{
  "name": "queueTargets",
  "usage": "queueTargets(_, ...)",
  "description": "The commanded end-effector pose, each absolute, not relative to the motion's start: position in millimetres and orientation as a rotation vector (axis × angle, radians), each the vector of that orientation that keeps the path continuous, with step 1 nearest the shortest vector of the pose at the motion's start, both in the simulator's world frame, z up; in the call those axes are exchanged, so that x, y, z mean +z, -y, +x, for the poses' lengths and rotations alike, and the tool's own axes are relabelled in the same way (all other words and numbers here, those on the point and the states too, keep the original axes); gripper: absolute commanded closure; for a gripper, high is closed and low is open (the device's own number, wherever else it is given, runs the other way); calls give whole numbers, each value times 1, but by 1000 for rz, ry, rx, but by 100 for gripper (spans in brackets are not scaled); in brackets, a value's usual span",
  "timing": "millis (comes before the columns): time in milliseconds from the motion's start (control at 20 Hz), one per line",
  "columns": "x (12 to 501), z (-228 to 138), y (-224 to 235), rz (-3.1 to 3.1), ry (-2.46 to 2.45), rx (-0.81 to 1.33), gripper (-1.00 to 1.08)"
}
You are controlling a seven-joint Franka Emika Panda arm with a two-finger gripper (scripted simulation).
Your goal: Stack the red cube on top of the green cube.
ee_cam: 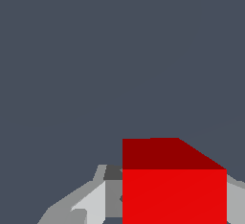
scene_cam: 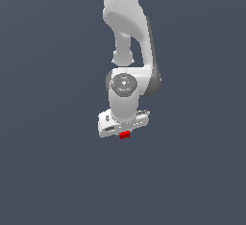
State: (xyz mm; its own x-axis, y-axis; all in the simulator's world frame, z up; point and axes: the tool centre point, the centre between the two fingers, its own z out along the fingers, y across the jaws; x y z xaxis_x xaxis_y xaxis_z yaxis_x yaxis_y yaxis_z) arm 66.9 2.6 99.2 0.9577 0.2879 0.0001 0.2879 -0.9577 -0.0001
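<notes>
The red cube (scene_cam: pixel 125 135) is a tiny bright red block right under the white gripper (scene_cam: pixel 124 132) in the exterior view. In the wrist view the red cube (ee_cam: pixel 174 189) fills the space between the two grey fingers (ee_cam: pixel 113 196), which sit against its sides. The gripper is shut on it. I cannot tell how high the cube is above the floor. The green cube shows in neither view; it is hidden or out of view.
The white arm (scene_cam: pixel 126 22) reaches down from the upper middle of the exterior view. A plain dark grey-blue floor (scene_cam: pixel 48 171) lies all around it.
</notes>
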Motion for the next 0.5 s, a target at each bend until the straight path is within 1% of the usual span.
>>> queueTargets(0,94,53,5,-3108,456,-1,108)
queueTargets(450,74,5,30,-3108,456,-1,108)
